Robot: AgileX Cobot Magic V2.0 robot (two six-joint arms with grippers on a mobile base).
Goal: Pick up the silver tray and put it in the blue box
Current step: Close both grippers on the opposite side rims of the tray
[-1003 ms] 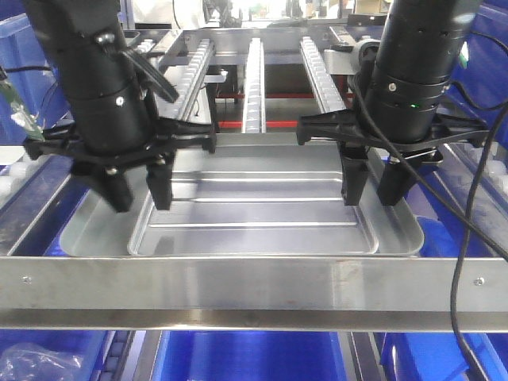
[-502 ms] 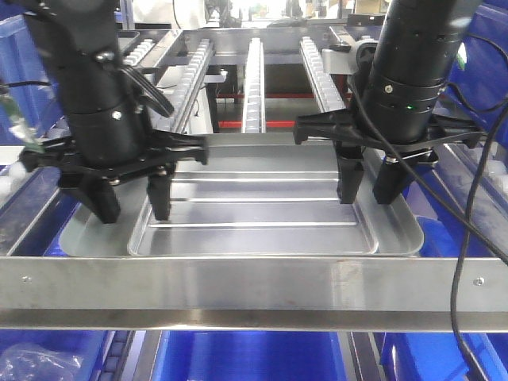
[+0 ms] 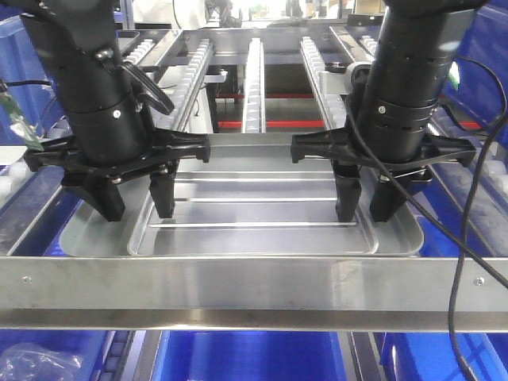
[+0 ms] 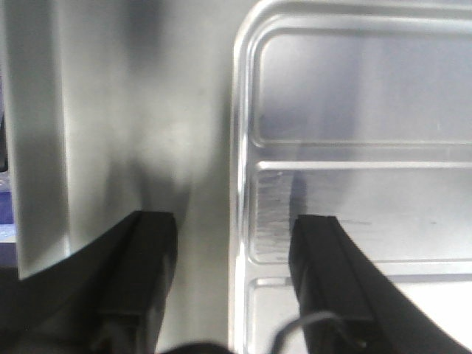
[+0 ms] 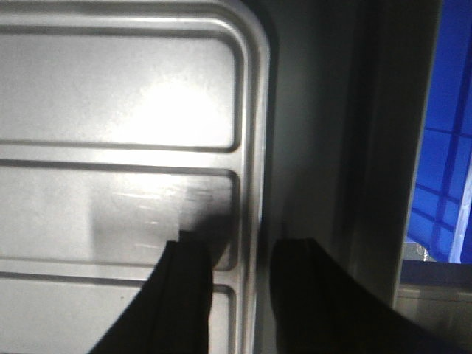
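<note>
Blue plastic, apparently the box [image 3: 246, 357], shows below the front rail [image 3: 254, 282]. Just behind the rail, the tray [image 3: 254, 210] lies flat on the steel surface [image 4: 177, 147], its long axis running side to side. The left hand [image 3: 136, 213] and right hand [image 3: 363, 214], both spread open, straddle its short end rims, one finger inside and one outside, equally near. Closing on the rims looks the next step. Roller tracks [image 3: 254, 79] run behind.

front: low, looking across silver tray [image 3: 254, 210] | wrists: close, straight down, sharing tray's side rims
</note>
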